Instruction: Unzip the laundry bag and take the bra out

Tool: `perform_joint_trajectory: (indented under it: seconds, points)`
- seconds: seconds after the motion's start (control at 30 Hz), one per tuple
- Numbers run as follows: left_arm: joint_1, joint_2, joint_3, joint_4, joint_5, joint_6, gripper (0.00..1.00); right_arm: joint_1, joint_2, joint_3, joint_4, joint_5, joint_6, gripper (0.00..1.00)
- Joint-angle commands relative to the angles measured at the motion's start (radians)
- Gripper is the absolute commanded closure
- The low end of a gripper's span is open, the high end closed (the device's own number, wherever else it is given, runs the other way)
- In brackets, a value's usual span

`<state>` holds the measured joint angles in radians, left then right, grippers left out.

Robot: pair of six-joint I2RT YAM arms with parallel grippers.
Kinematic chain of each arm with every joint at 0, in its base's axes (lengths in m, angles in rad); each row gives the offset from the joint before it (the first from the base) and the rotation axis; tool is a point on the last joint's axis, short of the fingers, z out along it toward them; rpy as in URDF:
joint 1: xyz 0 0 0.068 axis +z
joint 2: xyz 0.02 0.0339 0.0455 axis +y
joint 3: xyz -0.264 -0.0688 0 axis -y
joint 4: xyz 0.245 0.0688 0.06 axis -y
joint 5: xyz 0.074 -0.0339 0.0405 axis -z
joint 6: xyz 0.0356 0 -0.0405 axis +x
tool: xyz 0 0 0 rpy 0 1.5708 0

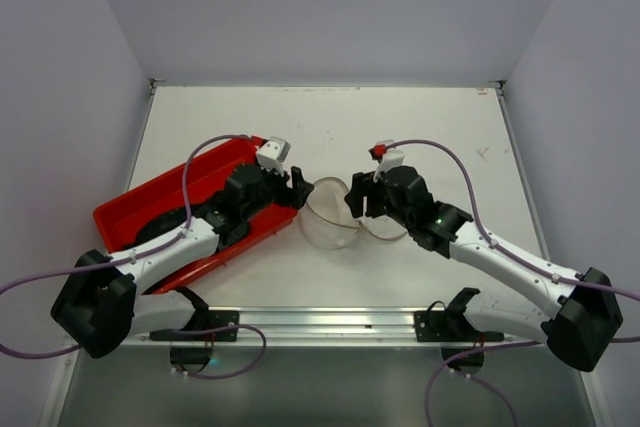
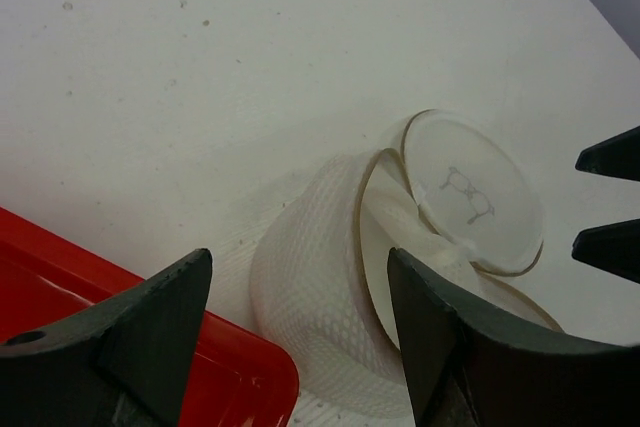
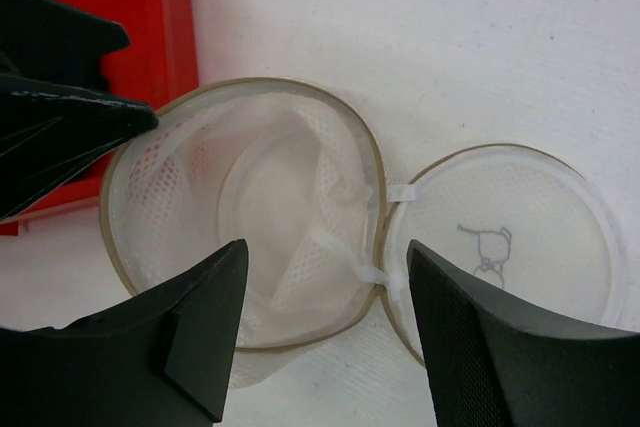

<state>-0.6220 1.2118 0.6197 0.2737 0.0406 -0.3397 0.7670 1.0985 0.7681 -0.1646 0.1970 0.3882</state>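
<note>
Two robot arms meet in the middle of the white table. Between them sits the laundry bag, a little round bag made of white net. It is just beside the corner of the red tray.

The bag is unzipped. Its round lid lies flat on the table on the bag's right side. A small white strip joins it to the rim. Inside the bag only white net shows.

The left gripper is at the bag's left side. Its fingers are spread wide and hold nothing. One fingertip is right at the rim, but I cannot tell if it touches.

The right gripper hangs over the spot where the lid joins the bag. Its fingers are only partly open and hold nothing.
</note>
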Motion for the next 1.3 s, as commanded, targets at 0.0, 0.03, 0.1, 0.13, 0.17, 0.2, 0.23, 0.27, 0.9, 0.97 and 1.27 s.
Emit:
perform_joint_trajectory:
  seconds: [0.0,0.03,0.1,0.13,0.17,0.2,0.23,0.27,0.9,0.97,1.27]
  points:
    - [-0.008,-0.003,0.003,0.010,-0.088,0.007,0.26,0.002,0.010,-0.007,0.137,-0.084,-0.012,0.34]
    - [-0.008,-0.003,0.009,-0.005,-0.112,0.010,0.28,0.003,0.027,-0.004,0.148,-0.141,-0.014,0.35]
    - [-0.008,-0.009,0.002,-0.004,-0.177,0.014,0.35,0.005,0.064,0.020,0.168,-0.232,-0.003,0.37]
    - [-0.010,-0.015,-0.014,0.002,-0.194,0.013,0.38,0.005,0.104,0.040,0.183,-0.254,-0.003,0.37]
    - [-0.008,-0.015,-0.018,0.008,-0.205,0.016,0.41,0.006,0.122,0.048,0.181,-0.270,-0.003,0.38]
    - [-0.008,-0.014,-0.021,0.013,-0.211,0.018,0.46,0.006,0.139,0.053,0.185,-0.309,-0.006,0.39]
    - [-0.008,-0.005,-0.021,0.012,-0.214,0.018,0.50,0.011,0.159,0.053,0.189,-0.336,-0.014,0.41]
    - [-0.008,0.003,-0.020,0.012,-0.220,0.019,0.52,0.014,0.162,0.048,0.194,-0.359,-0.024,0.42]
    - [-0.008,-0.100,-0.066,0.074,-0.200,0.031,0.53,0.075,0.028,0.071,-0.039,0.088,0.021,0.37]
    - [-0.008,-0.109,-0.064,0.079,-0.168,0.037,0.51,0.065,-0.006,0.077,-0.055,0.149,0.018,0.35]
    - [-0.031,-0.227,-0.067,0.094,-0.035,0.022,0.00,0.054,-0.230,0.057,-0.095,0.309,-0.038,0.01]
